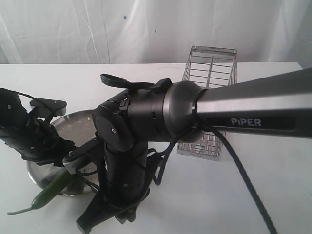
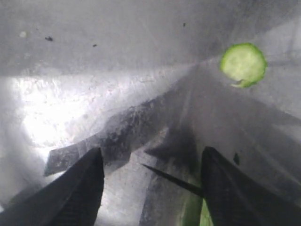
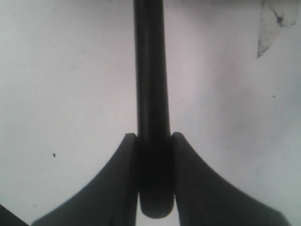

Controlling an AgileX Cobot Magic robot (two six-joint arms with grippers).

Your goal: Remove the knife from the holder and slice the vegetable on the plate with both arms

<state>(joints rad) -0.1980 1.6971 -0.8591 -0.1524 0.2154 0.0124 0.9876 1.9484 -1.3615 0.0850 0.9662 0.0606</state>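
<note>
The steel plate [image 1: 80, 122] lies at the left, and the green vegetable [image 1: 51, 192] pokes over its near rim with the stem pointing off it. My left arm [image 1: 27, 134] hangs over the plate. In the left wrist view my left gripper [image 2: 153, 150] is open just above the plate [image 2: 117, 94]. The vegetable [image 2: 195, 212] lies against the inner side of one finger, and the knife's dark tip [image 2: 171, 178] reaches between the fingers. A cut round slice [image 2: 243, 63] rests further along. My right gripper [image 3: 154, 141] is shut on the knife handle [image 3: 151, 94].
The wire holder [image 1: 209, 73] stands at the back right on the white table [image 1: 273, 195]. My right arm [image 1: 146, 122] reaches across the middle towards the plate and hides much of the scene; its black cable [image 1: 243, 180] trails to the near right.
</note>
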